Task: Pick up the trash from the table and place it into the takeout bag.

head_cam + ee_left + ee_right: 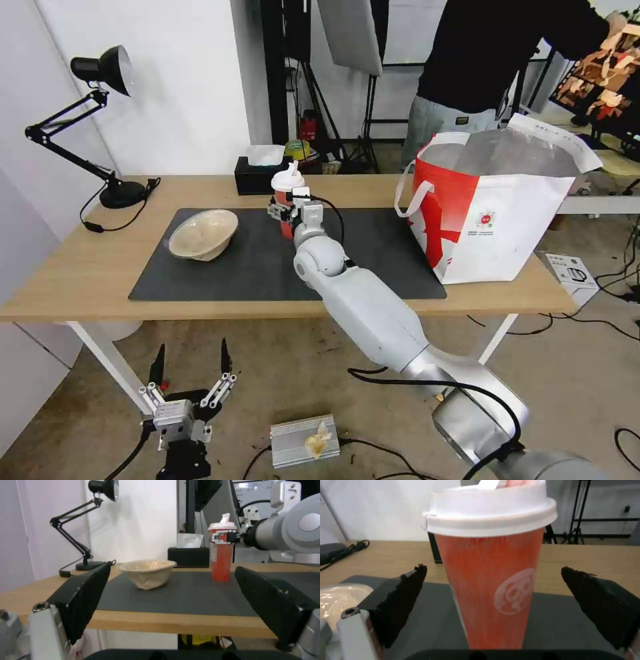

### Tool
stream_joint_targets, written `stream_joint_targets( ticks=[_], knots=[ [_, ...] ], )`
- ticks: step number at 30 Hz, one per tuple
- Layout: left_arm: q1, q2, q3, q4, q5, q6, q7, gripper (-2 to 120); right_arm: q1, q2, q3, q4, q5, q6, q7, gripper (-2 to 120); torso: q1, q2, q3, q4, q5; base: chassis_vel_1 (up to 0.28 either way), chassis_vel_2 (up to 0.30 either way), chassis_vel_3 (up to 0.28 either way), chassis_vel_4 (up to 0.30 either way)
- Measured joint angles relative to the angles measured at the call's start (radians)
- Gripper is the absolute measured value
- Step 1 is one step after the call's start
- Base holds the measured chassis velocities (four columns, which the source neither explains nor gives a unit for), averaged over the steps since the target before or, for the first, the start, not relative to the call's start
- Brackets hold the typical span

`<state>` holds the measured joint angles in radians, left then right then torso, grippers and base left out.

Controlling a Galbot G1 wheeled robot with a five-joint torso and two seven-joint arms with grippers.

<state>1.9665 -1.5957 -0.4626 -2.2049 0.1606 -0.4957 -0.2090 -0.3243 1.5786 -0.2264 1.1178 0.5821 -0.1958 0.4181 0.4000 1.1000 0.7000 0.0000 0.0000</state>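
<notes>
A red cup (287, 189) with a white lid and straw stands upright near the back of the dark grey mat (253, 270) on the table (80, 277). My right gripper (284, 212) is open, one finger on each side of the red cup (490, 580) with gaps showing, and the right gripper (493, 568) does not touch it. A shallow beige bowl (203, 233) sits tilted on the mat's left part. The takeout bag (493, 220) stands open at the table's right end. My left gripper (192, 348) is held open in front of the table's front edge, above the height of the table top, holding nothing.
A black tissue box (257, 175) sits just behind the cup at the mat's back edge. A black desk lamp (110, 190) and its cord occupy the table's back left corner. On the floor under the front edge lies a silver box (303, 440) with cables.
</notes>
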Motion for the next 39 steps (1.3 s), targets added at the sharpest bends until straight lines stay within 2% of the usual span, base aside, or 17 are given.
stream_joint_targets(
  ticks=[22,33,37,39],
  knots=[
    [0.015,0.0,-0.002,0.0,0.008,0.003,0.004,100,0.038,0.002,-0.004,-0.067,0.026,0.023,-0.035,100,0.0,0.0,0.0,0.0,0.0,0.0,0.0,0.0,0.0],
    [0.01,0.0,0.001,0.01,0.012,0.003,0.005,100,0.062,0.002,-0.016,-0.124,0.041,0.049,-0.104,100,0.0,0.0,0.0,0.0,0.0,0.0,0.0,0.0,0.0],
    [0.009,0.0,0.001,0.01,0.012,0.003,0.005,100,0.062,0.002,-0.022,-0.128,0.05,0.051,-0.119,89,0.0,0.0,0.0,0.0,0.0,0.0,0.0,0.0,0.0],
    [0.007,0.0,0.001,0.01,0.012,0.003,0.005,100,0.062,0.003,-0.026,-0.129,0.053,0.054,-0.127,80,0.0,0.0,0.0,0.0,0.0,0.0,0.0,0.0,0.0]
  ],
)
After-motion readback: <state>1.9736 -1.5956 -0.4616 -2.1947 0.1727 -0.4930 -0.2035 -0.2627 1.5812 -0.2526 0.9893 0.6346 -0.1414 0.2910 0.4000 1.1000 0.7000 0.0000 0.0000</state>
